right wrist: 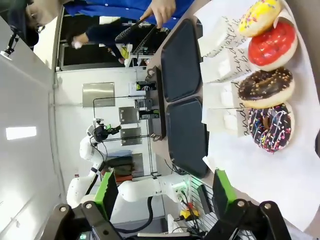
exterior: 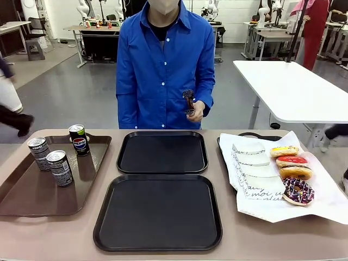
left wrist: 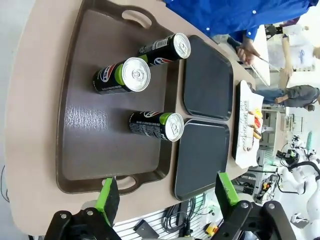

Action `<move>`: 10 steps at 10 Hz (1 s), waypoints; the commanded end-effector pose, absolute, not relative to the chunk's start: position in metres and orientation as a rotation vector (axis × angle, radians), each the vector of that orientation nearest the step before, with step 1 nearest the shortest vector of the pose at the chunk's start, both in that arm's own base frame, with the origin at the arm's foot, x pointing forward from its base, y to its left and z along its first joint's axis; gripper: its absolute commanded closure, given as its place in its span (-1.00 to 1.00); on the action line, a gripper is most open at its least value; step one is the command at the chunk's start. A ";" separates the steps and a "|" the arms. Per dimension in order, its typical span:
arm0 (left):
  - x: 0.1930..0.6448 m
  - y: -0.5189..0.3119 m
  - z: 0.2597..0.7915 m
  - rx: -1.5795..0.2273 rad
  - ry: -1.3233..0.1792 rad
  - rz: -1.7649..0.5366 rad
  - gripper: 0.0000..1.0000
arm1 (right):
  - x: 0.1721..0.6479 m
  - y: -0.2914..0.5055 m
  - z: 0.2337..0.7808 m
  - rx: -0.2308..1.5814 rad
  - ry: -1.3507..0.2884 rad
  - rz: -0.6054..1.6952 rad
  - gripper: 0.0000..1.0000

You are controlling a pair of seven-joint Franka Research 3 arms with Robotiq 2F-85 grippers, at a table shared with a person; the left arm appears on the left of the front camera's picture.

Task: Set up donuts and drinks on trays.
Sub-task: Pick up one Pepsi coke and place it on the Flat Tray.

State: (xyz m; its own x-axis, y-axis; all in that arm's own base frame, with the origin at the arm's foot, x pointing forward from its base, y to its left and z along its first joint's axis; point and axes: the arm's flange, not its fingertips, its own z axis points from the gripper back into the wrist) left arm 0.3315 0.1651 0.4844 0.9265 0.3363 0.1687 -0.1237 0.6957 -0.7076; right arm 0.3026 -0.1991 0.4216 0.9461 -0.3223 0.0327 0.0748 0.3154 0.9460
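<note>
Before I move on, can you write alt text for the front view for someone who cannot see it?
Two matte black plastic trays lie bare mid-table, one behind the other. Three slim metal cans stand on a glossy brown tray at left, four donuts on white paper at right; a blue-shirted person stands opposite.

The left gripper [left wrist: 167,194] and right gripper [right wrist: 165,189] hold fingers [left wrist: 109,196] spread wide.

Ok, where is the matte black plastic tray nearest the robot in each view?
Front view: near black tray, bottom centre.
Left wrist view: near black tray, lower right, beside the glossy brown tray.
Right wrist view: near black tray, centre, left of the white paper.
Shared landmark: the far black tray, between it and the person's blue shirt.
</note>
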 end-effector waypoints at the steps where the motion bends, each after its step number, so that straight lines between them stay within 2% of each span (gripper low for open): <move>1: 0.334 0.159 0.481 -0.782 -0.288 0.253 -1.00 | 0.306 -0.197 0.419 1.235 -0.229 -0.262 -1.00; 10: 0.333 0.161 0.482 -0.771 -0.288 0.257 -1.00 | 0.306 -0.197 0.419 1.235 -0.229 -0.262 -1.00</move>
State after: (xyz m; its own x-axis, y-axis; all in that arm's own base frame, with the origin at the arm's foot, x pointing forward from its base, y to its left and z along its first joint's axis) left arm 0.3326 0.1611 0.4819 0.9299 0.3312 0.1601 -0.1228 0.6897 -0.7136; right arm 0.3033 -0.1990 0.4198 0.9466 -0.3211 0.0288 0.0778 0.3142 0.9462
